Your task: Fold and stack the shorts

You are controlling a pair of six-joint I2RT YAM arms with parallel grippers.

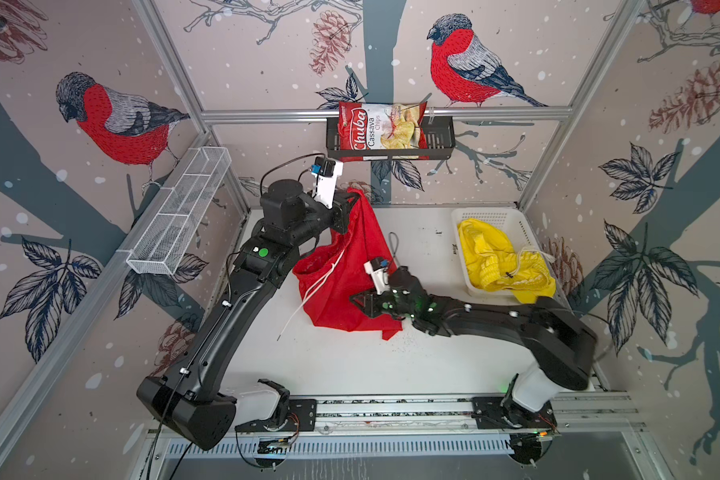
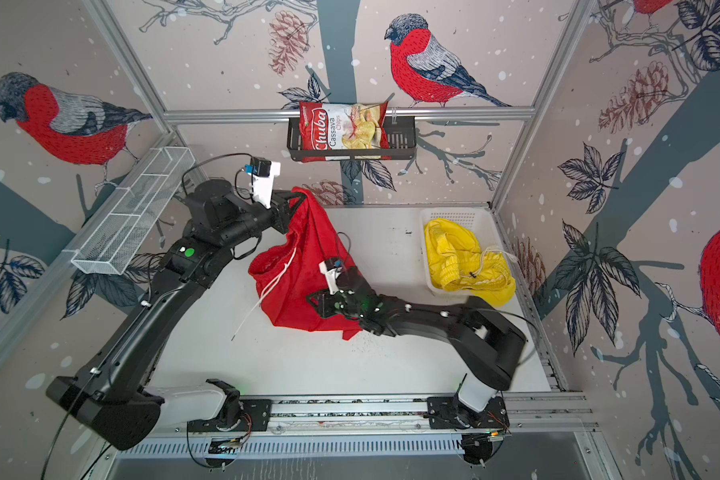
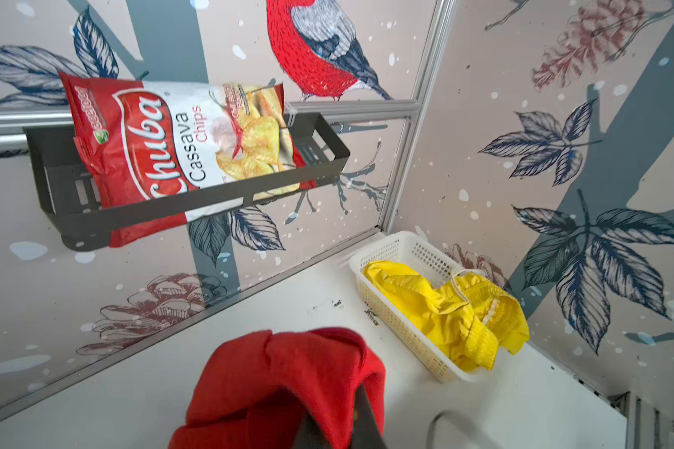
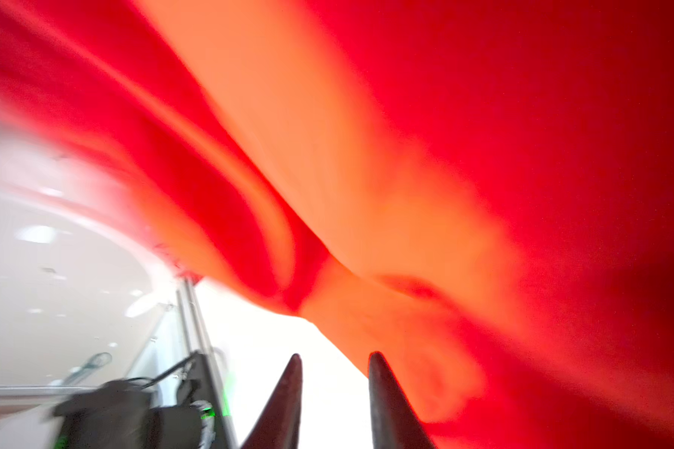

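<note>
Between your shut left fingers (image 1: 352,197), held high, the red shorts (image 1: 341,270) hang, probably to drape open over the bench (image 1: 329,365). Your right fingers (image 4: 335,373), slightly parted and empty, sit beside the lower folds; the yellow shorts (image 1: 499,257) lie in the basket (image 1: 483,214).

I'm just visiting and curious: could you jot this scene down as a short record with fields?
Left gripper: shut on the red shorts, held up by one end
Right gripper: open, beside the hanging shorts
Yellow shorts: crumpled in the white basket, spilling over its edge
Folded so far: neither pair
</note>
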